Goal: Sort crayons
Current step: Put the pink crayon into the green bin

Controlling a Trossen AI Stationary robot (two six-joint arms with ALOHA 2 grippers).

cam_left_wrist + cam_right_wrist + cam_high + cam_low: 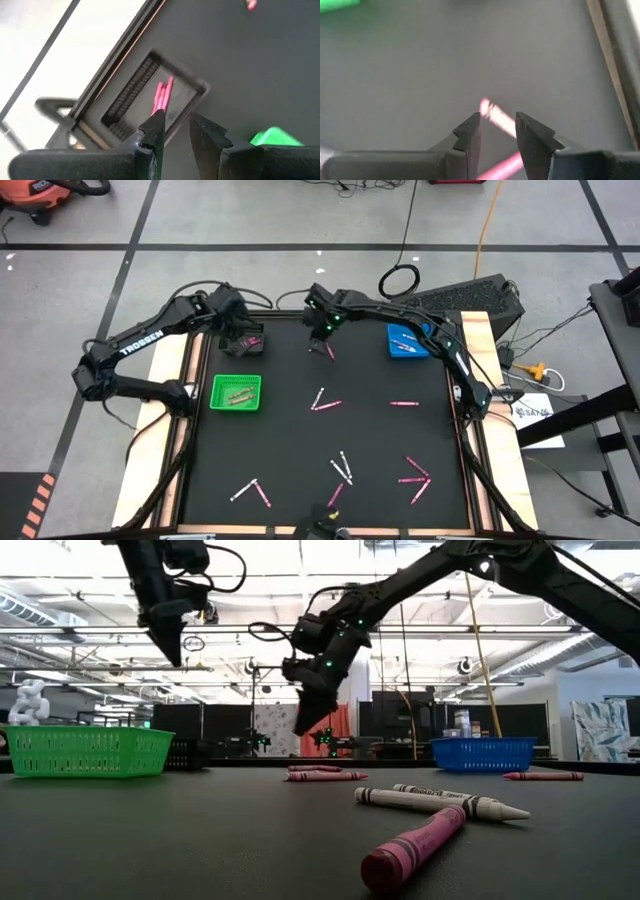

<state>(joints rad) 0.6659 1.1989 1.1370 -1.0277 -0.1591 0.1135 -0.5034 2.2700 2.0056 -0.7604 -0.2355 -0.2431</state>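
Pink and white crayons lie scattered flat on the black mat [300,430], among them a pair [325,402] at mid-table and a near pair [430,815]. My right gripper [325,332] hangs open above the mat's far middle. A blurred pink crayon [495,116] shows on the mat beyond its fingertips [497,127], which stand clear of it. My left gripper [177,127] waits open over a dark tray [150,100] at the far left, where pink crayons [162,95] lie flat on the tray's floor.
A green tray [236,392] holding a few crayons sits on the left side. A blue tray [408,340] with crayons stands at the far right. Wooden rails [190,430] border the mat. More crayons lie near the front edge [250,492] and at the right [415,475].
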